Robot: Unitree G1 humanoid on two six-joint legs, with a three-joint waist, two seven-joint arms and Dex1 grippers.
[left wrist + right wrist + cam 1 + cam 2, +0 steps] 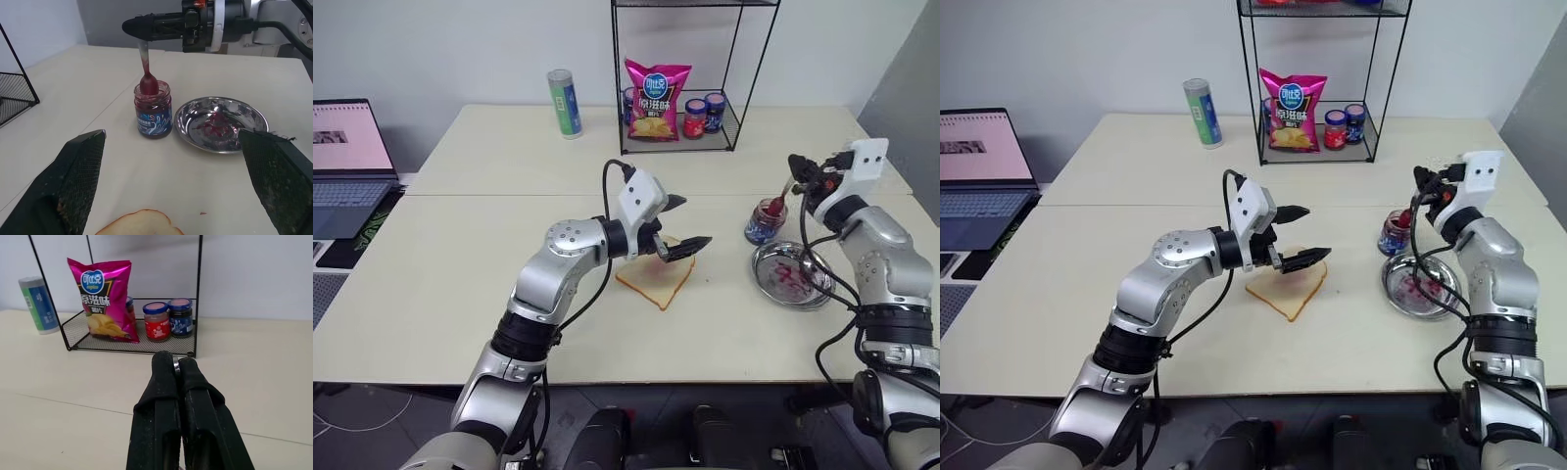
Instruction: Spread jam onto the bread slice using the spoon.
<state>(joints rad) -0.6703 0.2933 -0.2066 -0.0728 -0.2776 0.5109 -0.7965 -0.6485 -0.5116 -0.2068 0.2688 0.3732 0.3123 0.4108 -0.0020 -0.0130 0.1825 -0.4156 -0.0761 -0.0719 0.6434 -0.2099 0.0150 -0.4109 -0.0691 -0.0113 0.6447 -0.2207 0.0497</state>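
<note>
The bread slice (656,281) lies flat on the table, and my left gripper (693,221) hovers well above it, open, with nothing between its fingers. To the right, my right gripper (795,164) is shut on the handle of the spoon (145,58). The spoon hangs down, its red-smeared bowl resting in the mouth of an open jam jar (154,111). Smears of jam (213,123) also lie in the round steel dish (766,275) just in front of the jar. In the right wrist view a sliver of the silver handle shows between the shut fingers (164,382).
A black wire rack (734,108) at the back holds a pink chip bag (655,100) and three lidded jars (703,116). A green can (565,103) stands left of it. A laptop (347,162) sits at the far left. The table's front edge runs close below the bread.
</note>
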